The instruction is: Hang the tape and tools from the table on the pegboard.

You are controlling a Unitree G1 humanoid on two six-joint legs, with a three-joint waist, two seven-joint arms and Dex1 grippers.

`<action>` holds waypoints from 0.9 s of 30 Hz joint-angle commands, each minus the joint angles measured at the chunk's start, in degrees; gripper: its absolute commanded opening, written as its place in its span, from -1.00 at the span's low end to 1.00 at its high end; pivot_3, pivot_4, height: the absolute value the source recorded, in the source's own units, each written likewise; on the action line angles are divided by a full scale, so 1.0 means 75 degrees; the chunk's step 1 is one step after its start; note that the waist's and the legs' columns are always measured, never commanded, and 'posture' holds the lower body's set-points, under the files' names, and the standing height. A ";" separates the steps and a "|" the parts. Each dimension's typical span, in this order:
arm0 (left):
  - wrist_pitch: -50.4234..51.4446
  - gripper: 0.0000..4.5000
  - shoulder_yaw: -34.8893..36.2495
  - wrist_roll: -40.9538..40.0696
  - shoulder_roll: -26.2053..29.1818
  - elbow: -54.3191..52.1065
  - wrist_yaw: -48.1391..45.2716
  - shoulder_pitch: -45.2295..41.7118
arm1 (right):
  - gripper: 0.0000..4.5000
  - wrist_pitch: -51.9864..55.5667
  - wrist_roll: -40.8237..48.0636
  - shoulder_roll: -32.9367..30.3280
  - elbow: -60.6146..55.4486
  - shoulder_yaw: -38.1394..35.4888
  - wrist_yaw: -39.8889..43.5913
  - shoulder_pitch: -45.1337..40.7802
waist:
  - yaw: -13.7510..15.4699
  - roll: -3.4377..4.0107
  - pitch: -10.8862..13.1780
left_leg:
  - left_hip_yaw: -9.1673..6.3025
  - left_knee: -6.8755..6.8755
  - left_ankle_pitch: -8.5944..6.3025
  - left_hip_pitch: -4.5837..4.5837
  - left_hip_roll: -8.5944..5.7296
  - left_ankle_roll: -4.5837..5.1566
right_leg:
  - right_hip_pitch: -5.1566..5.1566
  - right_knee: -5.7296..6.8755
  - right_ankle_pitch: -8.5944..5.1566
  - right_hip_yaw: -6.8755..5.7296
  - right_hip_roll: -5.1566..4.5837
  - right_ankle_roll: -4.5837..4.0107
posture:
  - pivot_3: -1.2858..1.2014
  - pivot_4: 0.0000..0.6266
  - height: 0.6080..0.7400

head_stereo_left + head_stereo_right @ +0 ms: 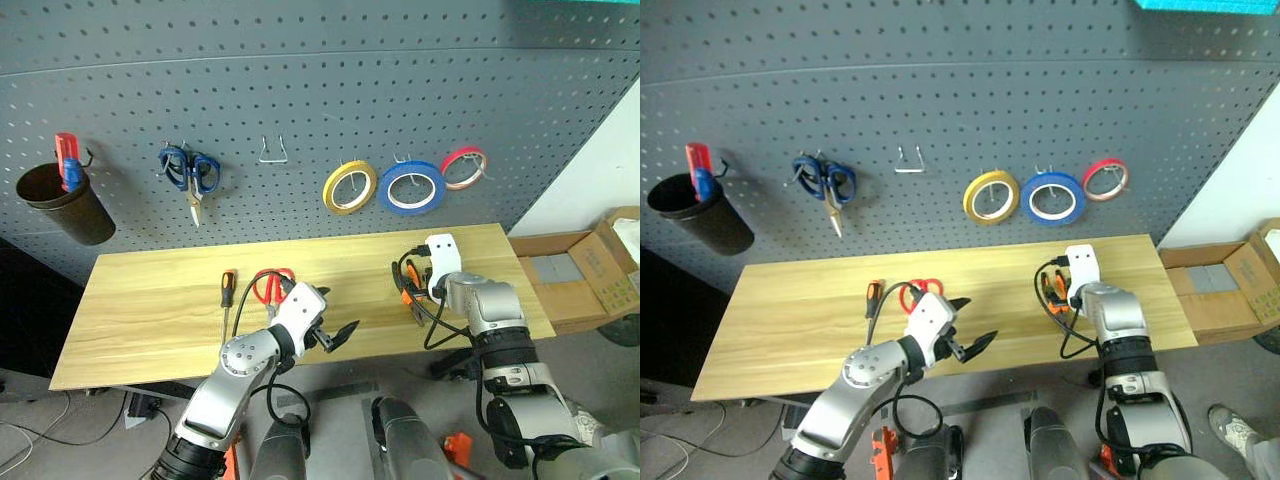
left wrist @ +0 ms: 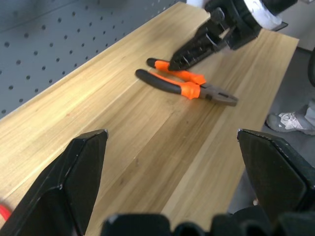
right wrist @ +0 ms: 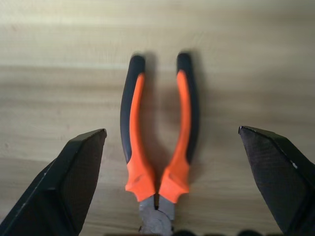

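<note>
While the right gripper (image 3: 170,142) angles down over the pliers (image 3: 158,147), both grippers' jaws stand apart.

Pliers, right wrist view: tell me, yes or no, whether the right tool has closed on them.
No. The pliers lie flat on the table between the right tool's wide-open fingers, which touch neither handle.
</note>
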 commanded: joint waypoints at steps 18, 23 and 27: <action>0.0520 1.00 0.0148 -0.0136 -0.0049 -0.1491 0.0513 0.0956 | 0.83 -0.1524 -0.0424 0.0019 0.2773 0.0733 0.0238 -0.1247 | 0.0157 -0.0035 0.0250 | -0.0017 -0.0017 0.0001 -0.0096 0.0005 -0.0001 | -0.0108 0.0009 -0.0005 -0.0018 0.0003 -0.0005 | 0.10 0.12 1.00; 0.0579 1.00 0.0181 -0.0153 -0.0032 -0.1558 0.0503 0.0999 | 0.23 -0.1864 -0.0575 -0.0032 0.2946 0.0940 0.0494 -0.1340 | 0.0187 -0.0035 0.0251 | -0.0018 -0.0018 0.0001 -0.0097 0.0005 -0.0001 | -0.0109 0.0007 -0.0005 -0.0019 0.0003 -0.0005 | 0.11 0.07 1.00; 0.0363 1.00 -0.0008 0.0112 0.0177 -0.1443 0.0384 0.0922 | 0.22 -0.1811 -0.0605 -0.0080 0.2722 0.0999 0.0768 -0.1324 | 0.0189 -0.0035 0.0250 | -0.0018 -0.0019 0.0001 -0.0098 0.0005 -0.0001 | -0.0110 0.0006 -0.0005 -0.0019 0.0003 -0.0005 | 0.11 0.01 1.00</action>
